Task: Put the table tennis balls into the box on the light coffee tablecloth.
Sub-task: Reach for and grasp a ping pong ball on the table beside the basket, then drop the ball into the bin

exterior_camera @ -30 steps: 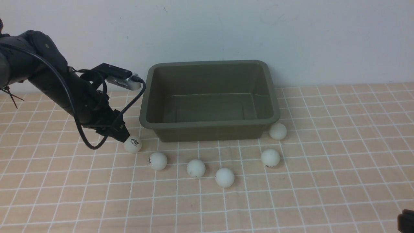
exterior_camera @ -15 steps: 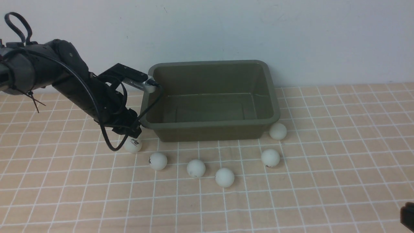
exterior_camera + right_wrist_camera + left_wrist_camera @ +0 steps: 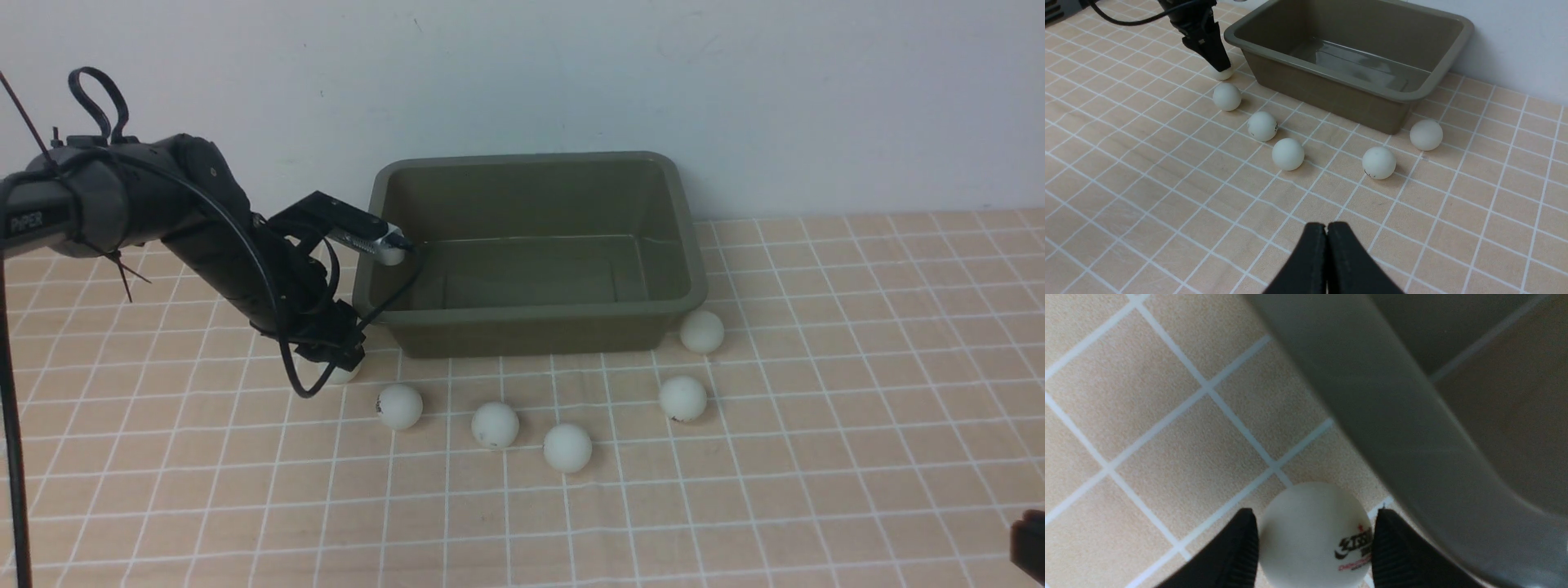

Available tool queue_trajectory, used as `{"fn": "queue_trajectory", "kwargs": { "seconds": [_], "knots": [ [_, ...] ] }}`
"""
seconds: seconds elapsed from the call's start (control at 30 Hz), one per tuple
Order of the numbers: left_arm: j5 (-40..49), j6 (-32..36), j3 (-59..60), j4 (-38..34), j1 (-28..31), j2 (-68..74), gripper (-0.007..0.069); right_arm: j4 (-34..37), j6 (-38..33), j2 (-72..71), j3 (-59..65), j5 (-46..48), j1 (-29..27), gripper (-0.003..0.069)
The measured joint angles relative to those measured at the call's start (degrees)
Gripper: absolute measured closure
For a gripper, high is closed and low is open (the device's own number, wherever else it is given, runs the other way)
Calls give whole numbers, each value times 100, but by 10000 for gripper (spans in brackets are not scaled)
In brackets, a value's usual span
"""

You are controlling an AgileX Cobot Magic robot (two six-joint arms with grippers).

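Several white table tennis balls lie on the light coffee tablecloth (image 3: pixel 816 490) in front of the olive box (image 3: pixel 531 314), which holds nothing. Among them are one near the box's front right corner (image 3: pixel 701 331) and one in the middle of the row (image 3: pixel 495 425). My left gripper (image 3: pixel 339 359) is down over the leftmost ball (image 3: pixel 341 376), by the box's front left corner. In the left wrist view its open fingers (image 3: pixel 1241 547) straddle this logo ball (image 3: pixel 1312 539), which rests on the cloth. My right gripper (image 3: pixel 1326 228) is shut and empty, well above the near right cloth.
The box wall (image 3: pixel 1396 428) runs very close beside my left gripper's outer finger. A white wall stands right behind the box. A black cable loops from the left arm (image 3: pixel 204 245) down near the cloth.
My left arm has moved down and slightly right, lowering its gripper over the leftmost ball. No ball has moved. The right gripper has stayed put.
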Motion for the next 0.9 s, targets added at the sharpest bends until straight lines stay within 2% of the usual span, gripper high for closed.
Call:
{"fn": "queue_trajectory", "kwargs": {
  "seconds": [0.17,0.3,0.4,0.47,0.53,0.7,0.8,0.9],
  "knots": [
    [400,-72,-135,462,-10,-11,346,0,0,0,0,-17,0,671],
    [1151,-481,-496,1269,-4,-157,348,0,0,0,0,-17,0,671],
    [1497,-715,-937,1418,1,-404,348,0,0,0,0,-38,0,671],
    [1621,-743,-1337,1213,1,-536,348,0,0,0,0,-59,0,671],
    [1679,-693,-1653,717,1,-576,348,0,-5,0,0,-79,0,671],
    [1838,113,-2178,-885,-33,-456,348,7,-5,0,0,-137,0,671],
    [1911,635,-2275,-1239,-170,-263,348,7,-5,0,0,-217,0,671],
    [1739,980,-2287,-1245,-346,11,348,11,-5,0,0,-299,0,671]
  ]
}}
